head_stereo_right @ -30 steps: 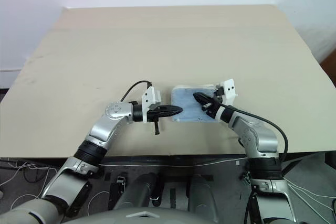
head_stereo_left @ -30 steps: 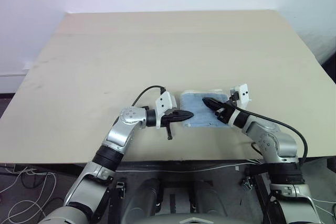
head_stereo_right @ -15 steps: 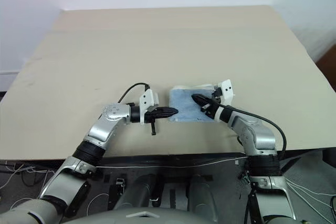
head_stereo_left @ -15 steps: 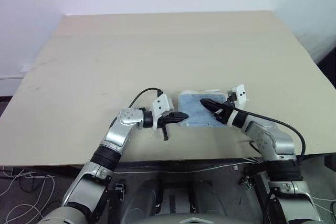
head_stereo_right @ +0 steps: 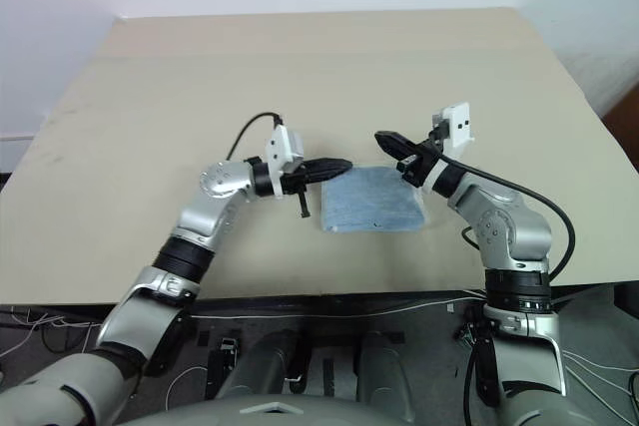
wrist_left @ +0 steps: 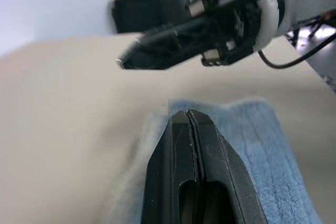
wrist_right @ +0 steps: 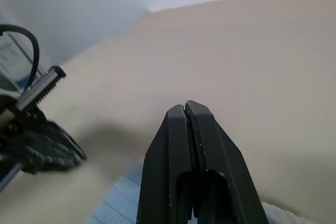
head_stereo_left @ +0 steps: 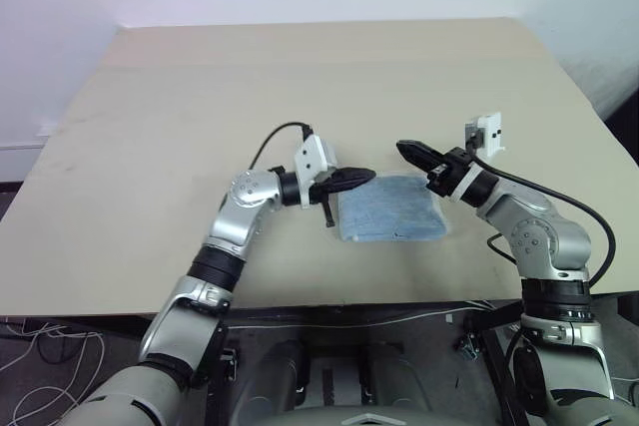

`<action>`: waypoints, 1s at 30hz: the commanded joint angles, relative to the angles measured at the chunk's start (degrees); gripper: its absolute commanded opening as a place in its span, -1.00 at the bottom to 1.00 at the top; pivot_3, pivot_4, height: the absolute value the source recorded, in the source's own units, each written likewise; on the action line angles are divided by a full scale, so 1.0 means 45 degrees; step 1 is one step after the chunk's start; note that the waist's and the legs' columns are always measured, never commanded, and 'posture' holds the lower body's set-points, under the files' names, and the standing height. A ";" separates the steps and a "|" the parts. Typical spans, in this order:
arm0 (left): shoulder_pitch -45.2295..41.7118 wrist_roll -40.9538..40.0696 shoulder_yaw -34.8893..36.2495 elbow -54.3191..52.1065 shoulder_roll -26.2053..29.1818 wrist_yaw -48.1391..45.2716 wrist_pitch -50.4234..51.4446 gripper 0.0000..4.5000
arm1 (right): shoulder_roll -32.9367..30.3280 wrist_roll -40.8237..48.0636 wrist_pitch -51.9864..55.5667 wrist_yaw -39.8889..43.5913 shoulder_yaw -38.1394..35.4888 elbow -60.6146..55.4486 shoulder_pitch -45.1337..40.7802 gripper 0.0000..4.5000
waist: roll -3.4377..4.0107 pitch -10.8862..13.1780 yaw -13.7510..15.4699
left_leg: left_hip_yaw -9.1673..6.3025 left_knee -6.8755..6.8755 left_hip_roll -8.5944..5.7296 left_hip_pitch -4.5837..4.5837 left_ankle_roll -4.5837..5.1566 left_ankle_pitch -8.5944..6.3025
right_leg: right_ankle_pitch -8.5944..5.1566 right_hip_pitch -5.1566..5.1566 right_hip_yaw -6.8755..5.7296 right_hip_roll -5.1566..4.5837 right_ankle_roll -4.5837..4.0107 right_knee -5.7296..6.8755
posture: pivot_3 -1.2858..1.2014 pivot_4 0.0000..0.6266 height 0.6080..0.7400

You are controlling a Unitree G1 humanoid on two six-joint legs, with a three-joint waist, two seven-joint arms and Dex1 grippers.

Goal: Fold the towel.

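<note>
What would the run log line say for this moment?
towel: folded, flat on table | left gripper: shut, empty, above towel edge | right gripper: shut, empty, raised

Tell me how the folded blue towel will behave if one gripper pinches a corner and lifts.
The towel is soft terry lying flat in a folded pad, so it would probably droop and let its layers fall open. It looks light for its size. Its fuzzy pile should grip the fingers rather than slip.
</note>
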 commanded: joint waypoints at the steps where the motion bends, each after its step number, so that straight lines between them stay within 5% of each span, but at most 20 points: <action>1: 0.0167 0.0798 -0.0669 0.1578 -0.0313 -0.0369 -0.1538 -1.00 | -0.0591 -0.2656 -0.0793 -0.0221 0.2310 0.1198 0.0577 -0.98 | 0.0001 -0.0003 -0.0017 | 0.0000 0.0001 0.0000 -0.0004 0.0000 0.0000 | 0.0000 -0.0003 0.0001 0.0000 0.0000 0.0000 | 0.03 -0.52 1.00; 4: 0.0667 0.1568 -0.1120 0.3065 -0.0275 -0.0375 -0.2626 -1.00 | -0.0455 -0.3718 -0.1303 -0.0767 0.2985 0.2278 0.0552 -0.98 | 0.0059 -0.0071 -0.0154 | 0.0012 -0.0002 -0.0001 0.0011 0.0000 0.0000 | 0.0000 -0.0001 0.0004 0.0001 0.0000 0.0005 | 0.03 -0.52 1.00; 9: 0.0838 0.1045 -0.0384 0.3282 -0.0592 0.0075 -0.2557 -1.00 | -0.0071 -0.2928 -0.1622 -0.0735 0.1847 0.2314 0.0067 -0.98 | 0.0020 -0.0105 -0.0147 | -0.0014 -0.0014 0.0013 0.0236 -0.0024 -0.0028 | -0.0017 0.0250 -0.0009 0.0002 -0.0017 -0.0036 | 0.03 -0.52 1.00; 16: 0.0006 0.0442 0.0591 0.2673 -0.0399 -0.0044 -0.2443 -1.00 | -0.0285 -0.1716 -0.1178 -0.0051 0.0714 0.1660 -0.0445 -0.98 | 0.0018 -0.0103 -0.0131 | -0.0013 0.0007 0.0005 0.0186 -0.0005 -0.0019 | -0.0007 0.0197 -0.0019 0.0002 0.0012 -0.0021 | 0.03 -0.52 1.00; 21: -0.0621 -0.0376 0.1442 0.1247 -0.0360 0.0527 -0.0895 -1.00 | -0.0453 -0.1968 -0.1277 -0.0525 0.0218 0.2175 -0.1116 -0.45 | 0.0019 -0.0102 -0.0105 | -0.0012 0.0006 0.0006 0.0067 0.0009 -0.0009 | -0.0002 0.0075 -0.0011 0.0005 0.0012 -0.0005 | 0.03 -0.52 1.00; 30: -0.0269 -0.1682 0.2592 -0.0750 0.0944 0.0395 0.1733 0.20 | -0.1549 -0.1212 -0.0500 0.0468 -0.0615 0.1989 -0.1482 0.84 | 0.0020 -0.0102 -0.0089 | -0.0007 -0.0003 0.0001 -0.0002 0.0011 -0.0007 | -0.0001 -0.0003 -0.0009 0.0006 0.0011 -0.0003 | 0.03 -0.52 1.00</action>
